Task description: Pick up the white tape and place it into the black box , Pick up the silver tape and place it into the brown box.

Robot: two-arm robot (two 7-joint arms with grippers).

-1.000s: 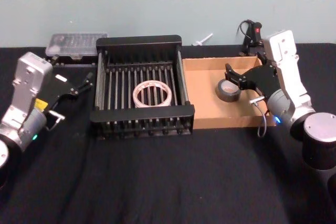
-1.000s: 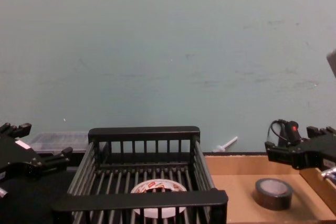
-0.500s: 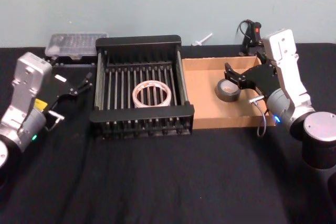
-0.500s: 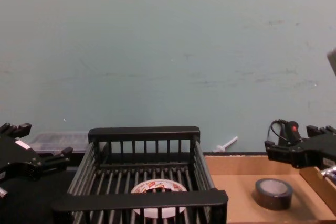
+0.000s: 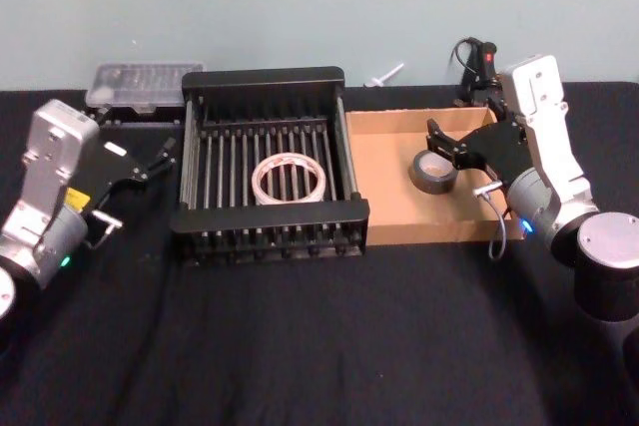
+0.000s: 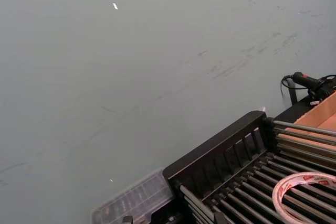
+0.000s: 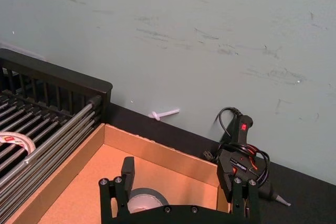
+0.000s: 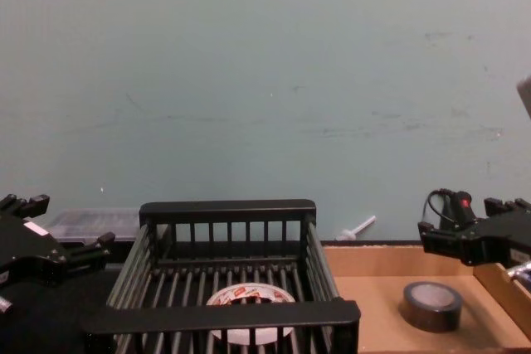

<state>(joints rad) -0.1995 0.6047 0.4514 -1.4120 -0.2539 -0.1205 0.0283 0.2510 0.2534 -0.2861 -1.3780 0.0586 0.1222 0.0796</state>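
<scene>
Both sets of jaws stood spread and empty. The right gripper (image 5: 442,146) hung over the brown box (image 5: 384,192) with its jaws apart just above the silver tape (image 5: 434,172), not touching it — in the right wrist view the two black fingers (image 7: 127,169) stood clear on either side, with the roll's grey top showing below between them. The left gripper (image 5: 160,155) sat over the black worktop (image 5: 300,346) just to the left of the black box (image 5: 270,216), its jaws likewise parted and holding nothing. Outward from there, the white tape (image 5: 290,178) lay flat on the slatted floor of the black box, near the middle, its red markings showing in the chest view. The silver tape rested flat on the cardboard floor of the brown box, near the middle. Judged from how things lay, both placements looked done: each roll was in its proper container and neither was gripped. What seemed left was only for the right arm to draw clear of the brown box — nothing else on the worktop, such as the clear plastic case (image 5: 145,84) behind the left gripper, belonged to the job.
</scene>
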